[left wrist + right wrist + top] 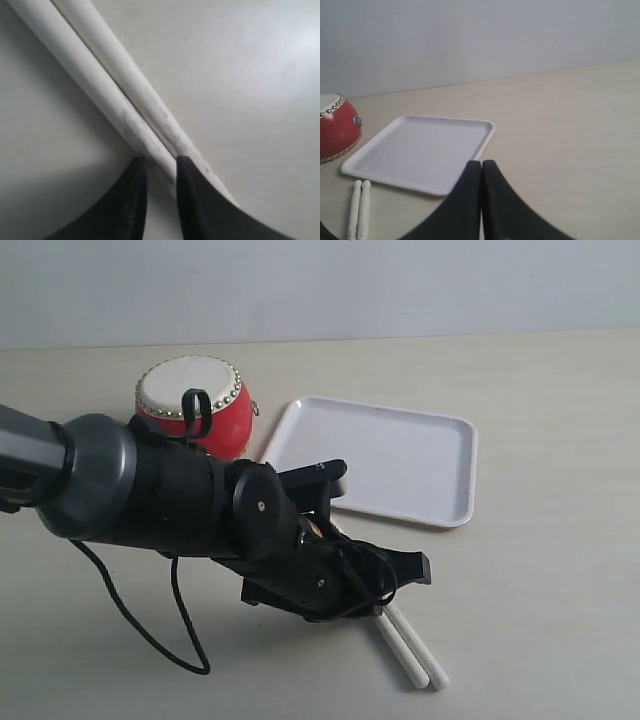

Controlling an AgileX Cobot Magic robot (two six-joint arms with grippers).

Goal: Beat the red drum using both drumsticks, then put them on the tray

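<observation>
Left jaws: astride one of drumsticks [100, 92] | pale cream, thin, side by side

A pale beige tabletop [560, 570], matte and smooth, runs under the left claw [159, 162] and spreads out around it. Far ahead of the right claw [481, 162], the table ends in 1 straight line against a plain light grey wall [520, 35] marked with a few tiny dark specks. The light is soft and even. A dim shadow lies on the surface just beside the left claw, and a brighter sheen shows further ahead of it.
</observation>
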